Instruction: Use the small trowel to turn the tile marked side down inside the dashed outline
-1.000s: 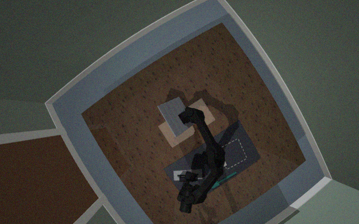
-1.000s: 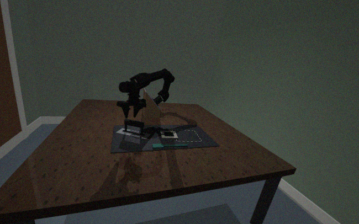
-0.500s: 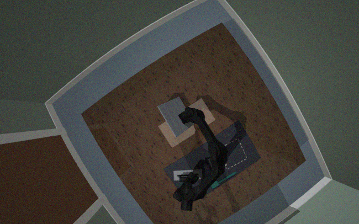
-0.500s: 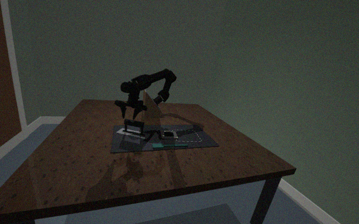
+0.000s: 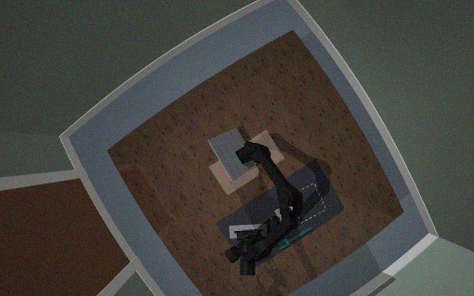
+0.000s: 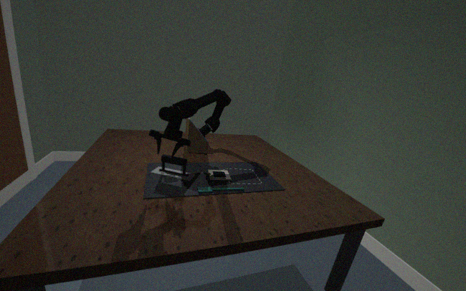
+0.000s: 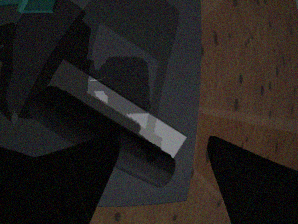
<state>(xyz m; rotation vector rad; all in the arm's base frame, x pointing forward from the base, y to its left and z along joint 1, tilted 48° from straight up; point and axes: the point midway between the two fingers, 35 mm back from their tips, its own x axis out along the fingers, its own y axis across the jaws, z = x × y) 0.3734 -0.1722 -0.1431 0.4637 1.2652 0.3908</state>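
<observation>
The trowel, with a pale flat blade [image 5: 233,231] [image 7: 172,145] [image 6: 174,159] and a raised black handle, rests on the left part of the dark mat [image 5: 336,205] [image 6: 274,185]. My gripper [image 6: 165,154] [image 7: 165,140] is open and empty, a little above the handle; the wrist view shows the handle slanting between and left of the fingers. The tile [image 6: 211,173] [image 5: 278,213] is pale with a dark square facing up. It lies on the mat at the left end of the dashed outline [image 5: 319,196] [image 6: 257,176]; the arm partly hides it in the top view.
A teal tool [image 5: 284,243] [image 6: 205,189] [image 7: 37,5] lies along the mat's front edge. Behind the mat a tilted panel [image 5: 227,154] [image 6: 196,139] stands over pale sheets [image 5: 219,178], close to the arm. The arm reaches over the mat and casts dark shadows.
</observation>
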